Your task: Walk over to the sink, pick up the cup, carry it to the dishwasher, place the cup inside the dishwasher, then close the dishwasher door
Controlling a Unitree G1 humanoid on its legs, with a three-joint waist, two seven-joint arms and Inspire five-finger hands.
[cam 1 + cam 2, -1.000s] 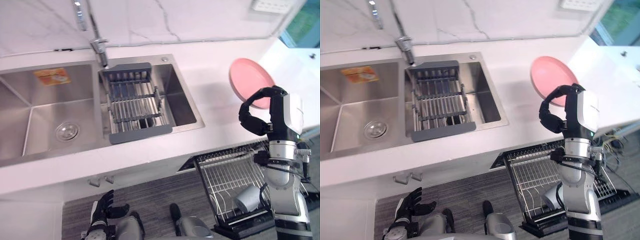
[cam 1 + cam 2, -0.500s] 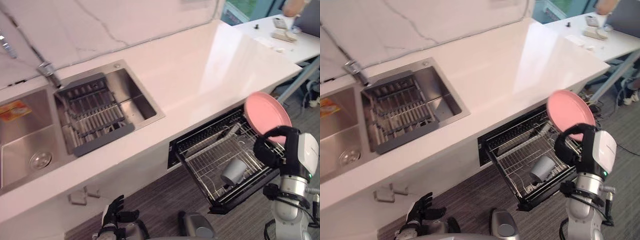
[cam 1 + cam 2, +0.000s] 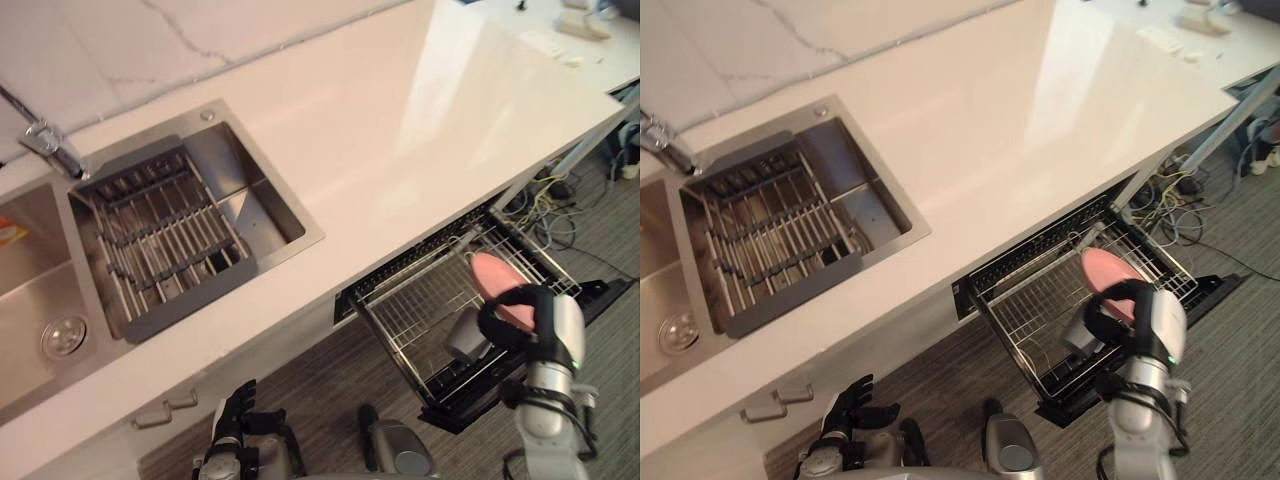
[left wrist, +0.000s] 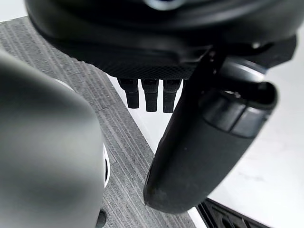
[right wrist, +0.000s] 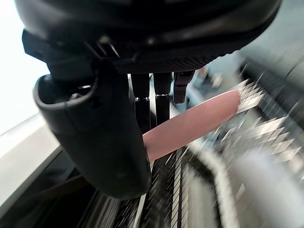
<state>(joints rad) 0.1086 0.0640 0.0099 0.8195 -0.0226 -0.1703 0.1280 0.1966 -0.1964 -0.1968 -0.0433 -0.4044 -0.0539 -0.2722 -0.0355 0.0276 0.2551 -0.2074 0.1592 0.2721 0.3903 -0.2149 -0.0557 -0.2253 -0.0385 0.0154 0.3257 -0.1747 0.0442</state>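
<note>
The cup [image 3: 466,336] lies in the pulled-out rack [image 3: 405,300] of the dishwasher, near the rack's front edge, tipped over and not upright. Which way its mouth faces I cannot tell, because the right hand [image 5: 104,135] partly covers it. It is held by neither hand.

The right hand is curled round a pink plate [image 3: 492,275], with the thumb on one face and the fingers [image 5: 159,102] on the other. The plate stands tilted on edge over the rack. Its long axis runs from the counter side out toward the open front.

The cup is just beside this hand, on the sink [image 3: 265,205] side and a little lower. The right arm is therefore much the nearer one. The coming move seems to turn on lowering the plate between the wires without knocking the cup next to it.

The left hand [image 3: 233,418] hangs low by the floor below the sink cabinet, fingers relaxed and holding nothing, well apart from the rack.
</note>
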